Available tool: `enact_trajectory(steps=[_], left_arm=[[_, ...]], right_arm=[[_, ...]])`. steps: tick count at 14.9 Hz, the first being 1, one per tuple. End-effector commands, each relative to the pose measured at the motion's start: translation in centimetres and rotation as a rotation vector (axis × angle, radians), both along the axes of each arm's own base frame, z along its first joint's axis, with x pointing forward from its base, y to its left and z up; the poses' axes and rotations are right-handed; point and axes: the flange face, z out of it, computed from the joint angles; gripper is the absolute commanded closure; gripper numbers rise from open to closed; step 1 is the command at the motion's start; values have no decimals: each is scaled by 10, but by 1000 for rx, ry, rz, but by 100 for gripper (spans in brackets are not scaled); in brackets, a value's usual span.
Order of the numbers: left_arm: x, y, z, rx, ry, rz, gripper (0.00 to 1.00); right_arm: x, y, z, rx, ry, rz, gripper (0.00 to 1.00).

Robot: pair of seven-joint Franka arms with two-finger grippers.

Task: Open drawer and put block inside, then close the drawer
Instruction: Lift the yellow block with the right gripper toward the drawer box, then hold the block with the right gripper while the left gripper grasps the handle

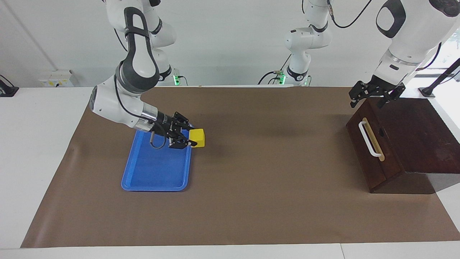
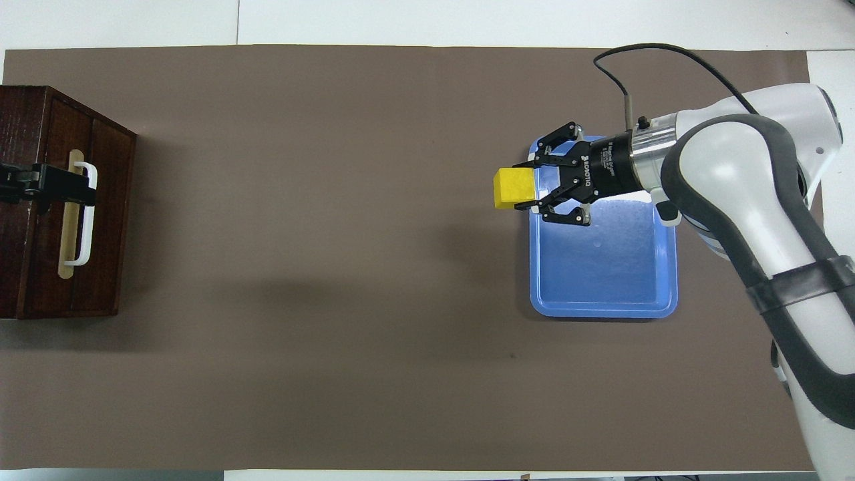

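The yellow block (image 1: 197, 138) (image 2: 514, 188) hangs in the air with my right gripper (image 1: 193, 140) (image 2: 528, 187) shut on it. It is over the blue tray's (image 1: 154, 172) (image 2: 601, 280) edge on the side toward the left arm's end. The dark brown drawer (image 1: 372, 163) (image 2: 103, 220) with its white bar handle (image 1: 369, 139) (image 2: 87, 220) sits shut in the dark wooden box (image 1: 420, 136) at the left arm's end of the table. My left gripper (image 1: 367, 103) (image 2: 67, 190) waits open just over the box's top edge, above the drawer's front.
A brown mat (image 1: 269, 180) covers the table between the tray and the box. The tray holds nothing else. White table surface borders the mat on all sides.
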Motion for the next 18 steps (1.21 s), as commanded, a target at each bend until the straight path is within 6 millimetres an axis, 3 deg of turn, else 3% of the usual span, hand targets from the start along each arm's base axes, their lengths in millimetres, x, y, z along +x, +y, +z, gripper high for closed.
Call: enact_trajectory(steps=[1, 4, 7, 10, 18], left_arm=[[-3, -2, 0, -4, -29, -7, 0], [0, -3, 2, -5, -52, -6, 0], [1, -5, -2, -5, -63, -21, 0], [3, -8, -1, -3, -80, -50, 0], [-4, -26, -5, 4, -29, -363, 0]], right_arm=[[-4, 45, 26, -4, 23, 15, 100], [-21, 96, 34, -20, 38, 56, 100], [-30, 128, 37, -39, 24, 37, 100], [-34, 137, 37, -43, 35, 30, 100], [-41, 158, 40, -46, 51, -9, 100]])
